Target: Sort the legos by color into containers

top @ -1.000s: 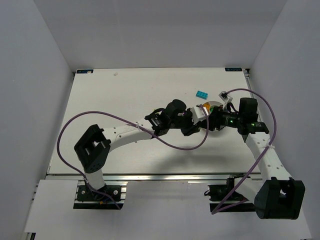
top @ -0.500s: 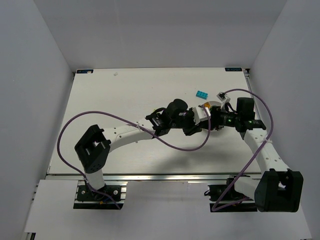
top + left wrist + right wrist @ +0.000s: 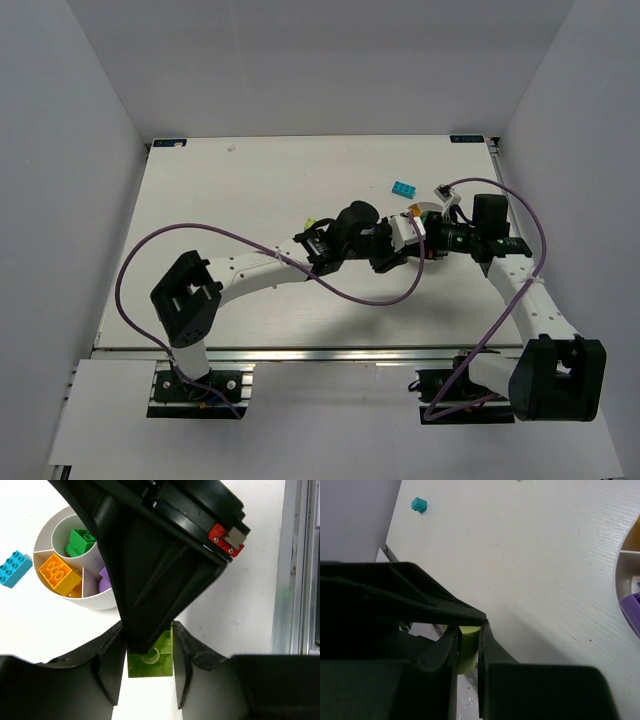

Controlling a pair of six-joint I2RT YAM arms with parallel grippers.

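A lime-green brick is held above the table, with both grippers on it. My left gripper is letting go of its sides. My right gripper comes in from the right and is shut on the same brick. In the top view the two grippers meet, left and right, just in front of the white bowl. The bowl holds a green brick, an orange brick and a purple brick in separate compartments.
A cyan brick lies on the table behind the bowl, and also shows in the left wrist view. A small lime brick lies behind the left forearm. A purple cable loops over the table's middle.
My right gripper has closed on the lime brick. The left arm has shifted slightly right, uncovering the small lime brick behind it.
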